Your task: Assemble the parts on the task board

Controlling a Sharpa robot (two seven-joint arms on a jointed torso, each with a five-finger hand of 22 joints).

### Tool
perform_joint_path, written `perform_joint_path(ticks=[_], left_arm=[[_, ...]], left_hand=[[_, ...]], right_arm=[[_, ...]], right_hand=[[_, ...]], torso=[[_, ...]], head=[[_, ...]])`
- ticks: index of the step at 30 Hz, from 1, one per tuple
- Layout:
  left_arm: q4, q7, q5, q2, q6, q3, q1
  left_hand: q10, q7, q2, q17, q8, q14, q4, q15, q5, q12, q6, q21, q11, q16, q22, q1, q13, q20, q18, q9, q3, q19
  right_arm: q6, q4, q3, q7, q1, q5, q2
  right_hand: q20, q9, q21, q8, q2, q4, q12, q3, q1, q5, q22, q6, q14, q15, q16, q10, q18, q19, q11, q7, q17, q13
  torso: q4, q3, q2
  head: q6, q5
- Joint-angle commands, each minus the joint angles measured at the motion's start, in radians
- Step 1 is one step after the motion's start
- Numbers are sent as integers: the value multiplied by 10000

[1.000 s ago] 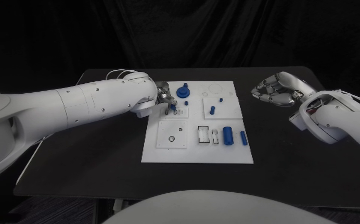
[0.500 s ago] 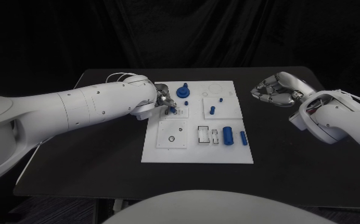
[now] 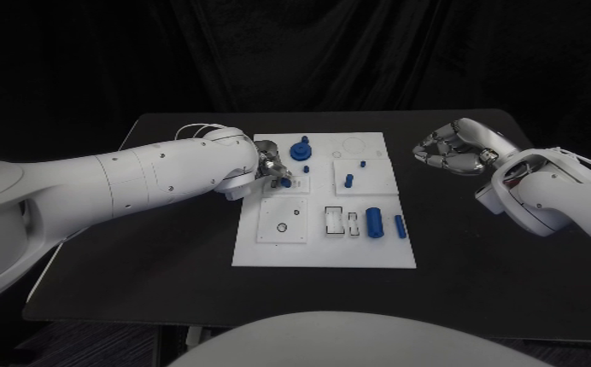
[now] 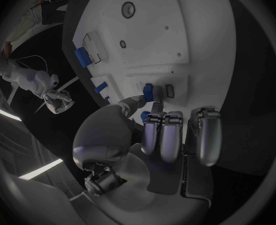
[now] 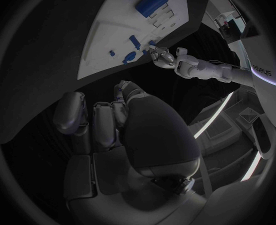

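The white task board [image 3: 323, 252] lies in the middle of the black table. My left hand [image 3: 272, 166] is over the board's far left panel and pinches a small blue part [image 3: 286, 182] between thumb and a finger. In the left wrist view that blue part [image 4: 148, 91] sits at the fingertips [image 4: 157, 105], right beside a small rectangular slot [image 4: 169, 90]. My right hand [image 3: 452, 148] hovers off the board's far right corner, fingers curled in with nothing in them.
On the board are a blue knob [image 3: 303, 148], a blue peg [image 3: 348, 181], and two blue cylinders [image 3: 373, 223] [image 3: 400, 226] beside a rectangular recess [image 3: 332, 219]. A round hole [image 3: 282, 228] marks the near left panel. Bare black table [image 3: 160, 247] surrounds the board.
My left hand has shifted slightly toward the near side of the far left panel, carrying the blue part with it. The right hand has not moved.
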Motion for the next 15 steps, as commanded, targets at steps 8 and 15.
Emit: perform_joint_path(ticks=[8, 15], left_arm=[[-14, 220, 2, 68, -73, -1, -60], [-35, 230, 2, 85, -74, -1, -94]], left_hand=[[1050, -13, 130, 2634, -91, 1039, -410, -9, -40, 36, -30, -40, -17, -11, 792, -32, 2633, 6, 100, 3, 471, -83], [1050, -5, 142, 2634, -123, 1039, -393, -4, -83, 36, -38, -52, -10, -11, 781, -54, 2633, 10, 103, 4, 476, -91]], right_arm=[[78, -9, 7, -190, -37, -57, 2], [106, -13, 7, -219, -39, -57, 7]], right_hand=[[53, 9, -65, -37, 44, -7, -32, 60, 35, 37, 310, -72, 281, -11, -48, -14, 139, -19, -1, 27, 11, -15], [55, 11, -83, -44, 39, -3, -36, 66, 22, 32, 303, -78, 277, -8, -63, -17, 142, -25, 3, 31, -2, -19]], torso=[[13, -2, -2], [-1, -4, 4]], head=[[2, -17], [2, -1]])
